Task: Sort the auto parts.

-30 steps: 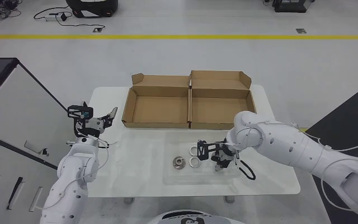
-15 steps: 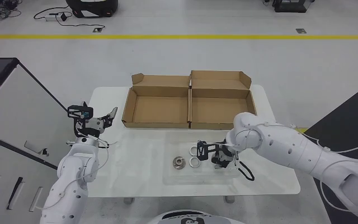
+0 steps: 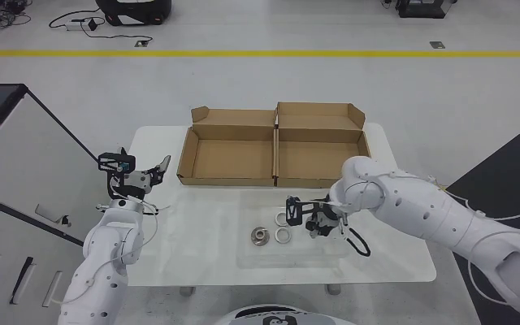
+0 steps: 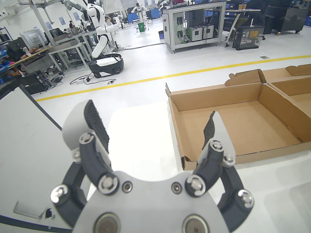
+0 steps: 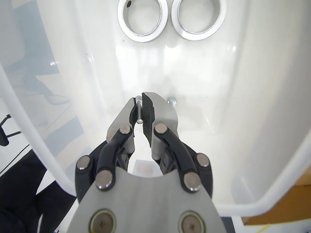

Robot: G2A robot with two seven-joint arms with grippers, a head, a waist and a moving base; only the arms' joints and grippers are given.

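My right gripper is shut on a small threaded bolt just above the floor of a shallow white tray. A second bolt lies in the tray beside the fingers. Two silver rings sit side by side farther along the tray. From above, the right gripper hangs over the tray, right of the rings and a grey flanged part. My left gripper is held open and empty near the table's left edge.
Two open cardboard boxes stand side by side at the back of the table, the left box and the right box, both with bare floors. The left box's near corner is close to my left gripper.
My right gripper has lifted slightly and shifted toward the boxes, and has now shut on the bolt. The left arm has stayed still.
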